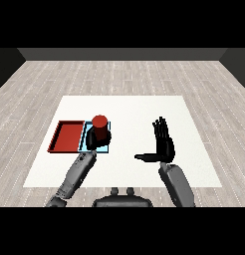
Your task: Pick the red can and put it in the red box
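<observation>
The red can [99, 125] stands upright over the light blue tray [86, 130], with my left hand [98, 137] curled round its lower part. The red tray [68, 136] lies just left of the blue one and holds nothing. My right hand [163, 139] hovers over the table's middle right, fingers straight and pointing away, thumb stretched out to the left, holding nothing.
The white table [134, 112] stretches beyond both trays to the back and right. The two trays touch side by side at the table's left. Grey wooden floor surrounds the table.
</observation>
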